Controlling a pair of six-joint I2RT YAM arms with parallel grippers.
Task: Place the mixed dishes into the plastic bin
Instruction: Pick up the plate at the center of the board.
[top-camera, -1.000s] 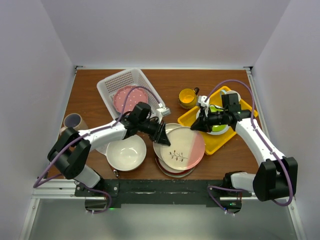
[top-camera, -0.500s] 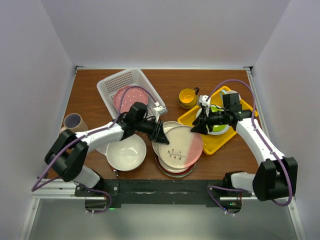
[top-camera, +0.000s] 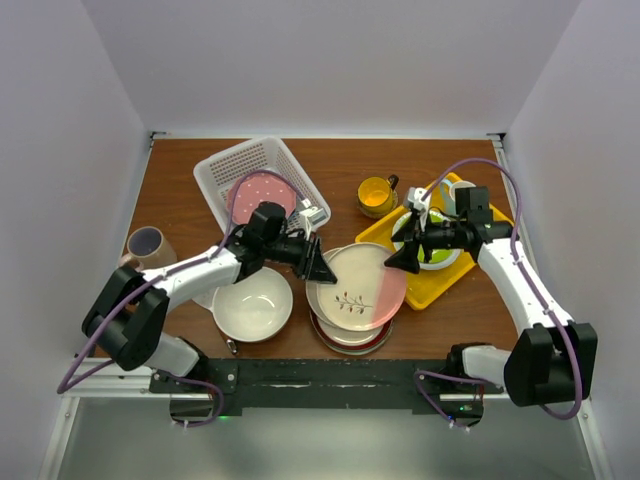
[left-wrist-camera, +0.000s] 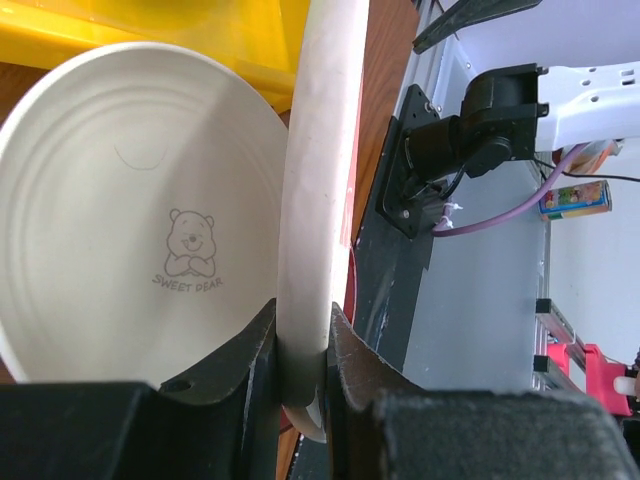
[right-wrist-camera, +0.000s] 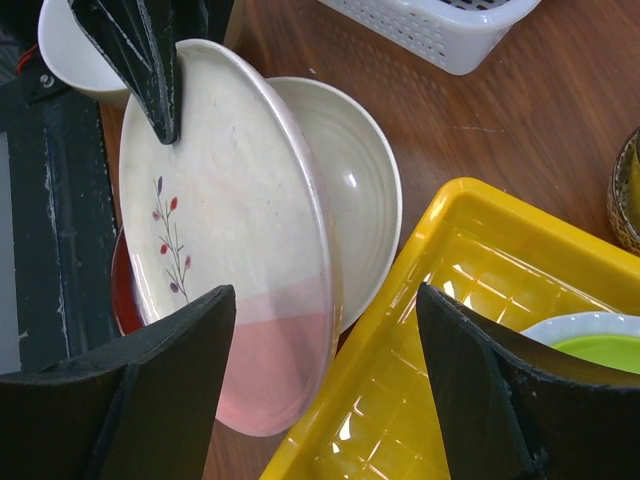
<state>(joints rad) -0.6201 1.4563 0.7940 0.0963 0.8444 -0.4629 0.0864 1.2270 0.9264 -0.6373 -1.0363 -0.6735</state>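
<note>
saw the cream-pink plate (top-camera: 357, 288) tilted at mid-table, its left rim raised off a white plate (right-wrist-camera: 365, 190) and a dark red-rimmed bowl (top-camera: 347, 343) beneath. noted its pink edge just beside the near corner of the yellow tray (top-camera: 445, 285), and the large cream bowl (top-camera: 252, 305) close on the other side. found bare brown table (top-camera: 420, 160) between the plate and the plastic bin (top-camera: 232, 165) at the far left, the pink dotted plate (top-camera: 255, 195) lying inside it. found the left claw (left-wrist-camera: 300, 365) pinching the raised rim, one finger on each face. found the right claw (right-wrist-camera: 322, 395) spread wide above the pink edge and the tray rim, gripping nothing.
</note>
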